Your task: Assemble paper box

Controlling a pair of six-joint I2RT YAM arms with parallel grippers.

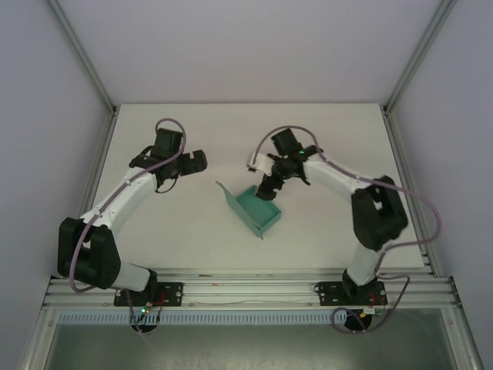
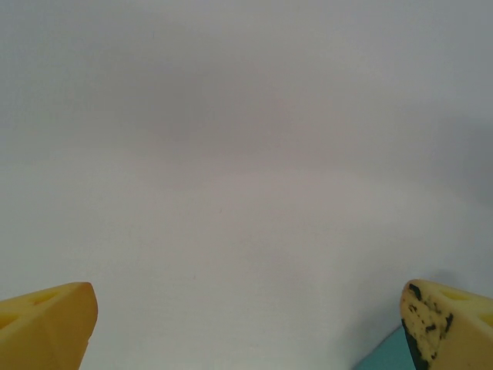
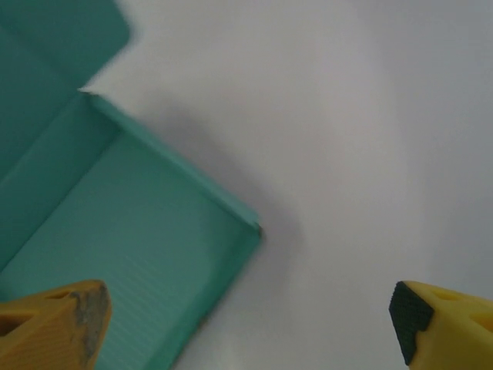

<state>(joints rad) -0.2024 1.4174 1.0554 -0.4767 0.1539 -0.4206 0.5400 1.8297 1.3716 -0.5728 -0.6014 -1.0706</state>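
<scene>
Your left gripper is spread wide over the bare white tabletop, holding nothing. The teal-green thin-card paper box sits mid-table, near it to the right, partly formed with walls up and a flap raised at its left end. Your right gripper hangs spread above the box's far corner, empty. Straddle one wall squarely before pinching, and brace the left end so the card can't skid.

No text, label, brand, number or sign can be read. The box is plain teal card with no print, and any marking on the arms is too small to tell.
</scene>
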